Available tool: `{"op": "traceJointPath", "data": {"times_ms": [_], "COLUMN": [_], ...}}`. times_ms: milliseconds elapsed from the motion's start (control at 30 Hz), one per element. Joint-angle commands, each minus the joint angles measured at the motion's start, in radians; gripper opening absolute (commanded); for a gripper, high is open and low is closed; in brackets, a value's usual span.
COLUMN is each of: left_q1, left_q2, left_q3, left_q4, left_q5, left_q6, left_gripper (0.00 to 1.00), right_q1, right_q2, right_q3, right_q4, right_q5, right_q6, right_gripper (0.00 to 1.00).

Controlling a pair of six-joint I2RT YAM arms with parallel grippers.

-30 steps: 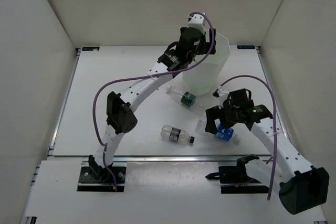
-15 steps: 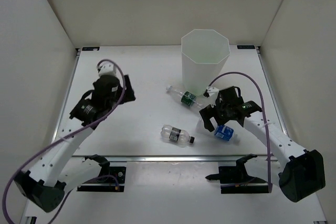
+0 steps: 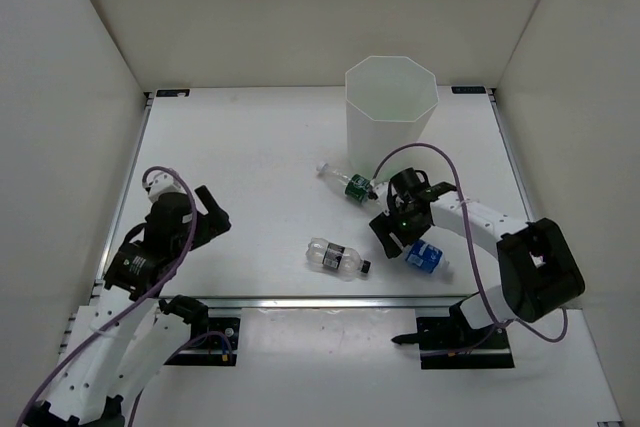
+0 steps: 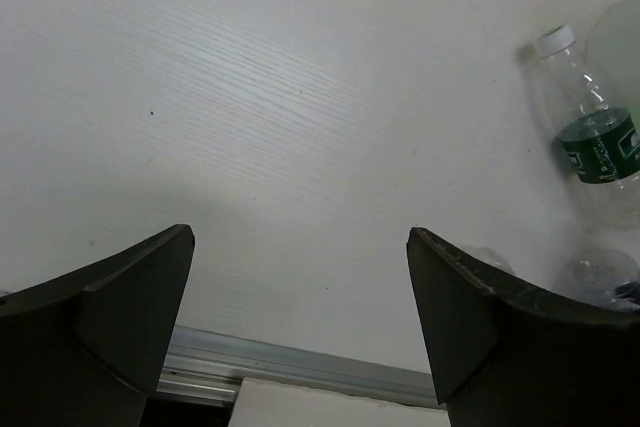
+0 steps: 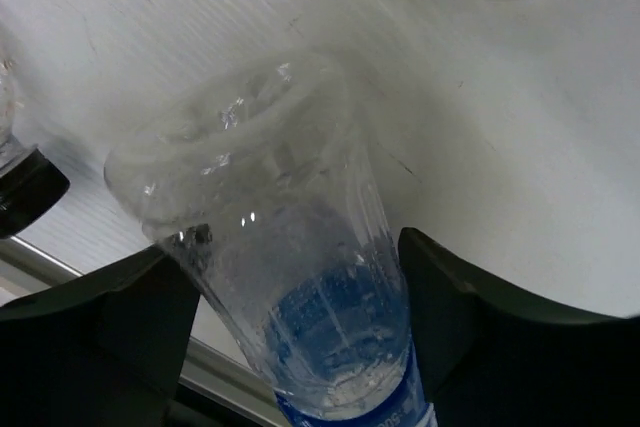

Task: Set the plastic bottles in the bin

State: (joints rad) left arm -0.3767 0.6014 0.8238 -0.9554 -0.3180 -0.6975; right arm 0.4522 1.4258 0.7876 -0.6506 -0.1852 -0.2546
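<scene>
Right pincer (image 5: 298,243) seems clamped on the blue-label bottle (image 5: 315,332); left pincer (image 4: 298,235) gapes wide

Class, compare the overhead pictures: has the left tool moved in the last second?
Yes. The left tool has swung from above the bin back toward the near left of the table, now far from the bin.
</scene>
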Motion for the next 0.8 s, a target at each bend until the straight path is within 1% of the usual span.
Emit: {"op": "traceJointPath", "data": {"times_ms": [0, 100, 133, 167, 200, 300, 333, 367, 400, 433, 467, 500, 533, 567, 600, 633, 667, 733, 767], "left_q1": [-0.013, -0.013, -0.016, -0.011, -0.007, -0.013, -0.010, -0.013, -0.016, -0.019, -0.019, -0.021, -0.018, -0.016, -0.011, -0.024, -0.030, -0.037, -0.036], "left_q2": [0.032, 0.044, 0.049, 0.054, 0.054, 0.080, 0.092, 0.107, 0.110, 0.119, 0.127, 0.127, 0.139, 0.147, 0.149, 0.152, 0.155, 0.146, 0.138], "left_q3": [0.008, -0.005, -0.009, -0.009, -0.012, -0.005, -0.003, 0.000, 0.003, 0.000, -0.008, -0.003, -0.005, -0.006, -0.008, -0.008, -0.014, -0.020, -0.023], "left_q4": [-0.034, 0.006, 0.024, 0.032, 0.044, 0.073, 0.072, 0.078, 0.079, 0.090, 0.104, 0.118, 0.125, 0.130, 0.133, 0.138, 0.141, 0.156, 0.155], "left_q5": [-0.016, 0.028, 0.042, 0.051, 0.057, 0.065, 0.065, 0.068, 0.068, 0.069, 0.076, 0.085, 0.095, 0.097, 0.103, 0.102, 0.106, 0.117, 0.134], "left_q6": [-0.025, -0.016, -0.022, -0.023, -0.022, -0.002, 0.001, 0.009, 0.012, 0.019, 0.012, 0.015, 0.013, 0.016, 0.016, 0.013, 0.006, -0.007, -0.020], "left_gripper": [0.98, 0.99, 0.98, 0.99, 0.98, 0.99, 0.99, 0.99, 0.99, 0.99, 0.98, 0.99, 0.98, 0.98, 0.99, 0.99, 0.99, 0.99, 0.98], "right_q1": [0.017, 0.043, 0.058, 0.081, 0.109, 0.154, 0.161, 0.169, 0.180, 0.187, 0.203, 0.213, 0.221, 0.217, 0.200, 0.156, 0.126, 0.002, -0.074], "right_q2": [-0.017, -0.085, -0.122, -0.163, -0.183, -0.292, -0.300, -0.318, -0.338, -0.347, -0.355, -0.378, -0.381, -0.380, -0.377, -0.354, -0.331, -0.248, -0.201], "right_q3": [0.076, 0.076, 0.076, 0.088, 0.094, 0.171, 0.203, 0.258, 0.318, 0.343, 0.379, 0.412, 0.432, 0.438, 0.462, 0.490, 0.504, 0.559, 0.593], "right_q4": [0.032, 0.055, 0.054, 0.061, 0.063, 0.066, 0.069, 0.081, 0.097, 0.142, 0.228, 0.277, 0.381, 0.493, 0.591, 0.635, 0.722, 0.819, 0.876], "right_q5": [0.029, 0.058, 0.078, 0.116, 0.151, 0.161, 0.152, 0.133, 0.119, 0.103, 0.101, 0.099, 0.087, 0.092, 0.072, 0.035, -0.002, -0.055, -0.115], "right_q6": [0.041, 0.060, 0.064, 0.067, 0.075, 0.071, 0.061, 0.066, 0.060, 0.051, 0.029, 0.009, -0.018, -0.047, -0.073, -0.075, -0.069, -0.022, 0.036], "right_gripper": [0.66, 0.51, 0.20, 0.09, 0.06, 0.11, 0.13, 0.15, 0.14, 0.15, 0.16, 0.15, 0.15, 0.20, 0.22, 0.24, 0.24, 0.25, 0.26]}}
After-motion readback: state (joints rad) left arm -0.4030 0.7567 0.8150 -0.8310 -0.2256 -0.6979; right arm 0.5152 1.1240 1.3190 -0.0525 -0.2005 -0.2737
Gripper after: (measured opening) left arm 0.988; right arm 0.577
